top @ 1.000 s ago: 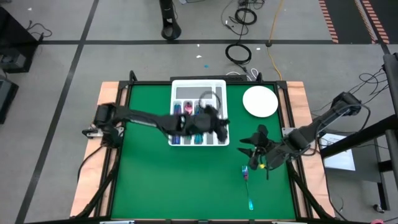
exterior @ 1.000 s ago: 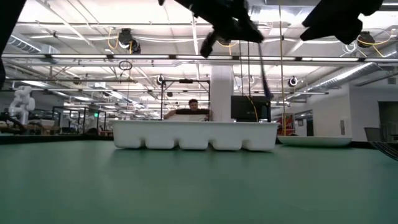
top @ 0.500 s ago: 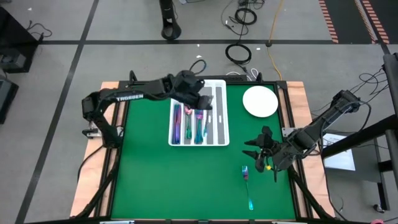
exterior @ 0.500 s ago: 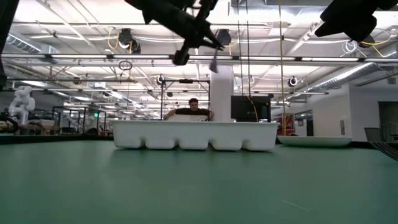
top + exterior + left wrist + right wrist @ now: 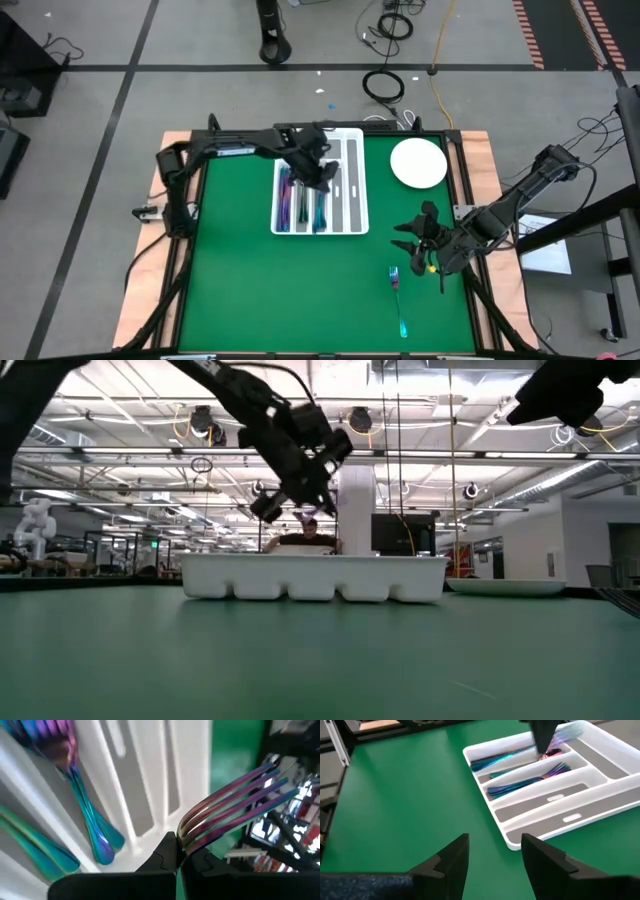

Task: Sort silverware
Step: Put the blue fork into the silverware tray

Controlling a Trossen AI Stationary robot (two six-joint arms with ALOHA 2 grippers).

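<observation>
Wide green table [image 5: 240, 290] is lying open left of and below the white tray [image 5: 356, 222], while the left arm [image 5: 250, 148] is hanging over the tray's top.

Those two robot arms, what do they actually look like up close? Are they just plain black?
Mostly, yes. Both arms are dark, slim and jointed. The left arm carries pale lettering along one segment, too small to read. The right arm looks plain dark, with a yellow spot near its wrist. Each ends in a gripper with two flat, dark, blunt fingers.
</observation>
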